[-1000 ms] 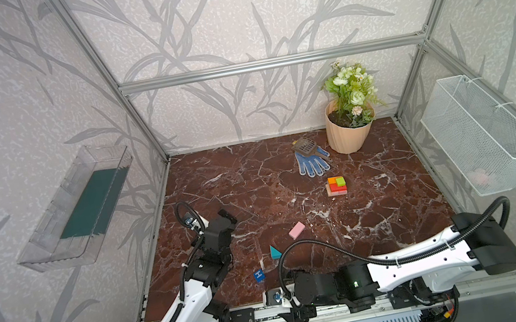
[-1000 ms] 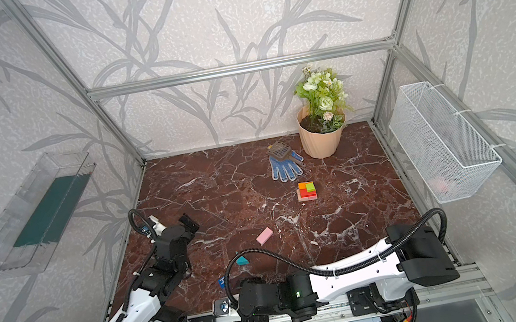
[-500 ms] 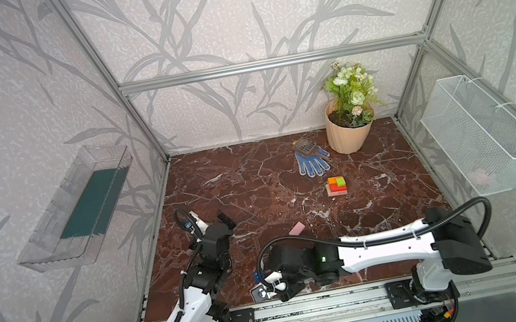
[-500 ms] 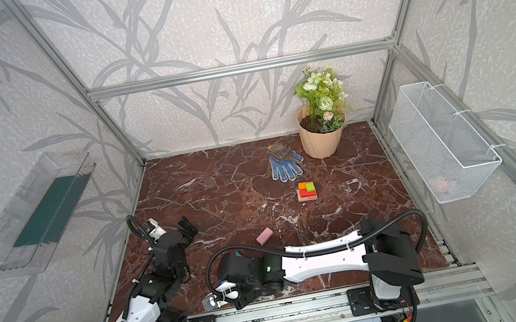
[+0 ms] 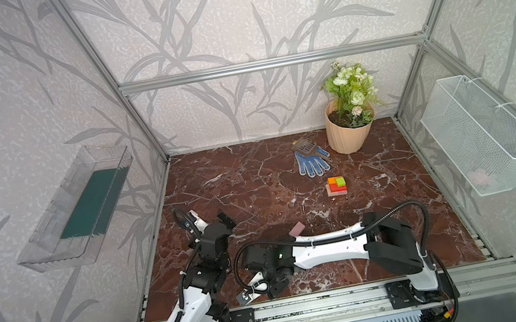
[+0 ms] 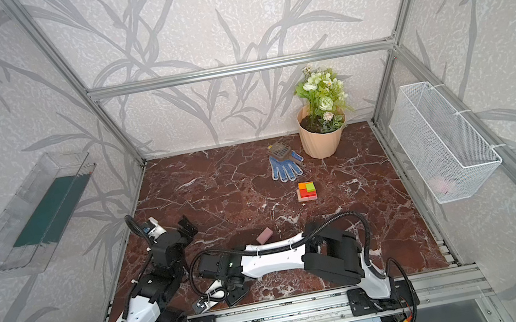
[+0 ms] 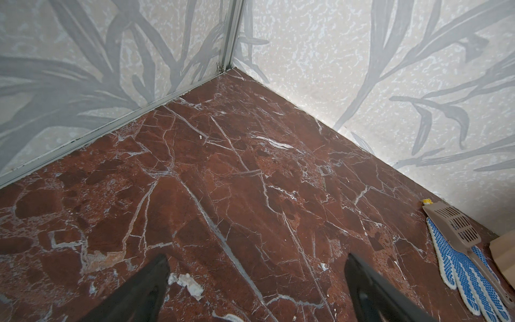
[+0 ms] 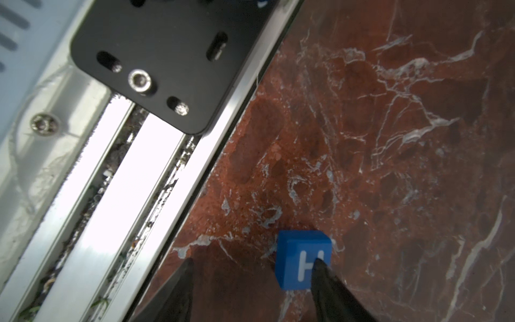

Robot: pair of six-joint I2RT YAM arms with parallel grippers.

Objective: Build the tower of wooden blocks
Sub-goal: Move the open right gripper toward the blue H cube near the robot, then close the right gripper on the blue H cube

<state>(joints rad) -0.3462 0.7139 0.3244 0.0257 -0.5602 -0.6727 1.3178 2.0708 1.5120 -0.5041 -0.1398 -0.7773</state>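
At blue cube, right gripper half-open

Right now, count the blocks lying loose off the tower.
2: pink block beyond the right arm; blue H cube by the right jaws. More may hide under that arm.

We see a blue cube with a white H on the red-brown, white-veined table; near the peach flowerpot, a blue-dotted white glove.
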